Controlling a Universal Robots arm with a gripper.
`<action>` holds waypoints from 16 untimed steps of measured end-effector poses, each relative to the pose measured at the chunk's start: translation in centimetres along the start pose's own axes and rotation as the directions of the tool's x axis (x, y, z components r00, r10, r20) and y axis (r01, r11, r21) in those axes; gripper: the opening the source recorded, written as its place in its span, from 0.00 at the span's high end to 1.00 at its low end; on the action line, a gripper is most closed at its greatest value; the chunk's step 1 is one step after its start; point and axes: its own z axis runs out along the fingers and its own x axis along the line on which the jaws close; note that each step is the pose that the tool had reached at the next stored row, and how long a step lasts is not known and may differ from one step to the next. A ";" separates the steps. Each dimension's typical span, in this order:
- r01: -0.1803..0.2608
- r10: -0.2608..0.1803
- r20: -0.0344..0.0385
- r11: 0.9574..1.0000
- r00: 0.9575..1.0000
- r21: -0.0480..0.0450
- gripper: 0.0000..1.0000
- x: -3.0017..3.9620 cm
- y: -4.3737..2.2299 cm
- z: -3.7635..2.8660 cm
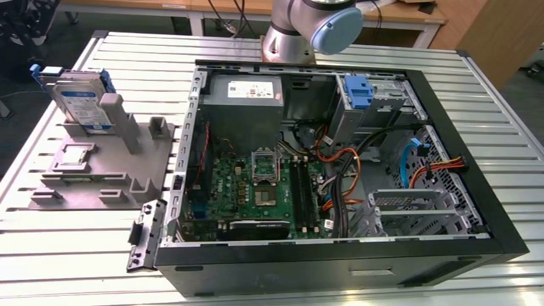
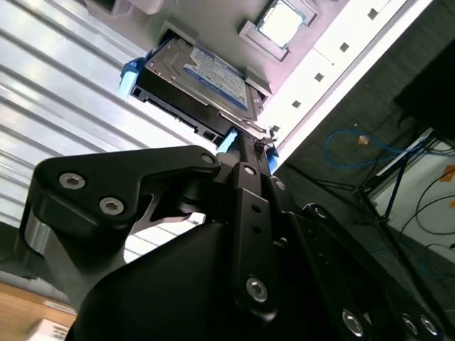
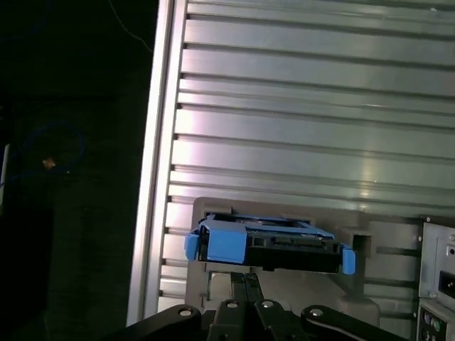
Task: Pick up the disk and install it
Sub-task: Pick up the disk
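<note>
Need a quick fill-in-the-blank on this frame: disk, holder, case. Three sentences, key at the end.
1. The disk stands ___ in the grey holder.
2. The grey holder sits to the exterior view's ___ of the open computer case.
3. The frame round the disk's edges is coloured ___.
Missing words: upright; left; blue.

Silver metal disk (image 2: 197, 79), blue plastic frame (image 2: 131, 74)

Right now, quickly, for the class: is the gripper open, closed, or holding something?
Gripper: jaws closed, holding nothing; the disk sits in its grey stand.
</note>
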 end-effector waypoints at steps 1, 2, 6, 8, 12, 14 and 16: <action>0.018 -0.018 -0.001 1.000 1.000 0.000 0.90 0.00 0.00 0.00; 0.036 -0.036 -0.002 0.999 0.999 0.000 0.90 0.00 0.00 0.01; 0.109 -0.109 -0.005 0.994 0.994 0.001 0.90 0.00 0.00 0.04; 0.145 -0.145 -0.007 0.989 0.989 0.001 0.90 0.00 0.00 0.06; 0.208 -0.208 -0.010 0.978 0.978 0.001 0.90 0.00 0.00 0.07; 0.234 -0.234 -0.011 0.972 0.972 0.001 0.90 0.00 -0.01 0.08; 0.259 -0.259 -0.012 0.966 0.966 0.001 0.90 0.00 -0.01 0.08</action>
